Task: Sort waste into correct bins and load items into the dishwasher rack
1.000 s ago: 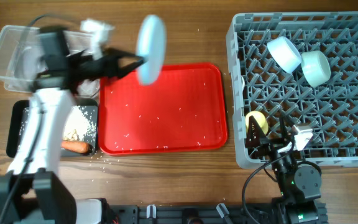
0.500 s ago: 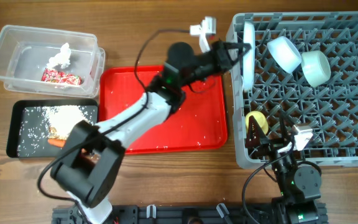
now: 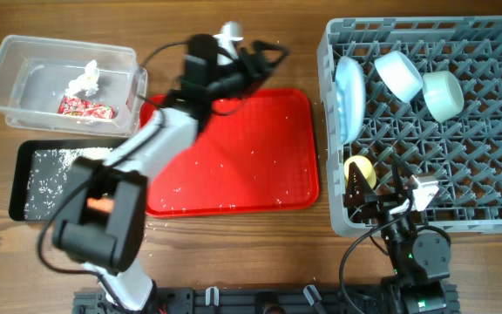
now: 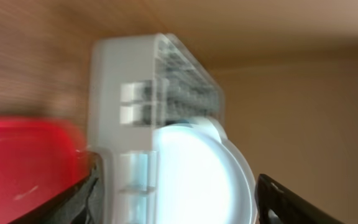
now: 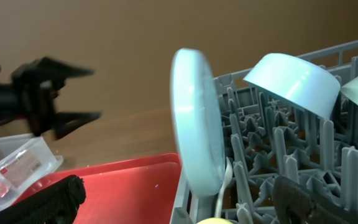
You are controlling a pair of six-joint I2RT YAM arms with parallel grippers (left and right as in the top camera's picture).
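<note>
Freed plate point(image 3: 349, 96) now stands in the rack point(image 3: 460, 157), ahead of my left gripper point(image 3: 275, 54), fingers wide and empty; I'd back straight off. Right gripper point(image 3: 382, 194) gapes, empty.

The left gripper point(image 3: 267, 58) hangs empty with its fingers spread over the far edge of the red tray point(image 3: 234, 166), which is sprinkled with rice grains. At the right, the grey rack point(image 3: 331, 139) holds a plate point(image 3: 349, 96) standing on edge in its left column, a blue bowl point(image 3: 397, 74) and a green bowl point(image 3: 441, 94) upside down at the far side, and a yellow cup point(image 3: 360, 170) near its near-left corner. The right gripper point(image 3: 380, 194) sits just beside the cup. At the far left, a clear tub point(image 3: 7, 65) holds a tissue point(image 3: 83, 80) and a wrapper point(image 3: 85, 108). Near it, a black tray point(image 3: 16, 187) holds rice point(image 3: 46, 170) and a carrot point(image 3: 101, 206), partly hidden by the arm.
</note>
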